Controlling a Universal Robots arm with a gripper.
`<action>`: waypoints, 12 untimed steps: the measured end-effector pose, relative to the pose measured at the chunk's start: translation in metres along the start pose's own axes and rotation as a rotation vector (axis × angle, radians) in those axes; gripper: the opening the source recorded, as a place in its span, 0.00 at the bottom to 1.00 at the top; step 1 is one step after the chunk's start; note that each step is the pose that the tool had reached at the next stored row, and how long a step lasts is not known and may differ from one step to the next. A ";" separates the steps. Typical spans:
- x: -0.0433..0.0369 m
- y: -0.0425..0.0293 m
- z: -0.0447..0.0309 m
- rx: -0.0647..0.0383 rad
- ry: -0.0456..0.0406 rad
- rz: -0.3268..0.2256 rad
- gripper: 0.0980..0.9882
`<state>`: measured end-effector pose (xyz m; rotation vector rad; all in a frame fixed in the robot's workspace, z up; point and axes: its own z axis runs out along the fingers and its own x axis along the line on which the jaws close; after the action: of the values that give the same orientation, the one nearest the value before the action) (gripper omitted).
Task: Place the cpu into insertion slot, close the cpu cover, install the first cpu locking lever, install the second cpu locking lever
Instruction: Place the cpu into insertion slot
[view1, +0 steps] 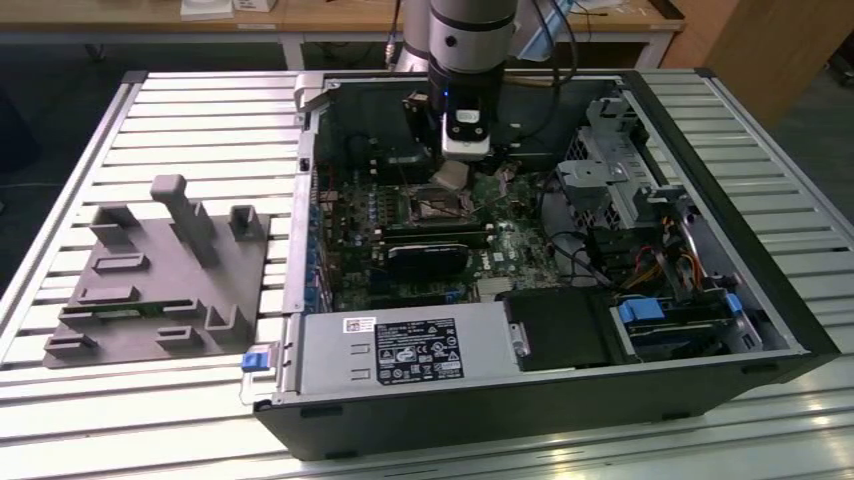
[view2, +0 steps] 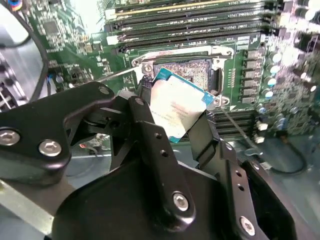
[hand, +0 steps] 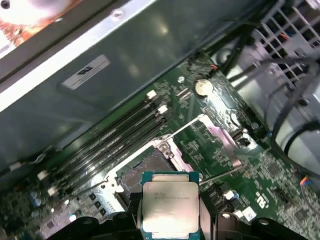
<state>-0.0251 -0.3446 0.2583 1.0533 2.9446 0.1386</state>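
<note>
1. Currently the jaws are closed on two opposite edges of the cpu (hand: 170, 210), probably to keep its underside untouched.
2. The cpu hangs near the insertion slot (hand: 147, 172), not yet seated.
3. The cpu cover (hand: 220, 136) appears swung open, leaving the slot accessible.
4. Print marks the cpu top.

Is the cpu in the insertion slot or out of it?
Out. The gripper holds the cpu apart from the insertion slot, whose dark centre shows bare.

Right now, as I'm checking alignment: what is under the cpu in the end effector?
The insertion slot lies below the cpu, which the end effector grips: its dark centre and metal frame show in both wrist views. The cpu hides the slot's near edge.
</note>
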 end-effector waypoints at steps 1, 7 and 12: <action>0.0000 0.0000 0.0001 0.000 -0.0016 0.018 0.50; 0.0000 -0.0001 0.0007 -0.002 -0.0109 0.125 0.50; 0.0000 -0.0001 0.0012 -0.004 -0.0189 0.217 0.50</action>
<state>-0.0251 -0.3446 0.2572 1.3625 2.8045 0.1354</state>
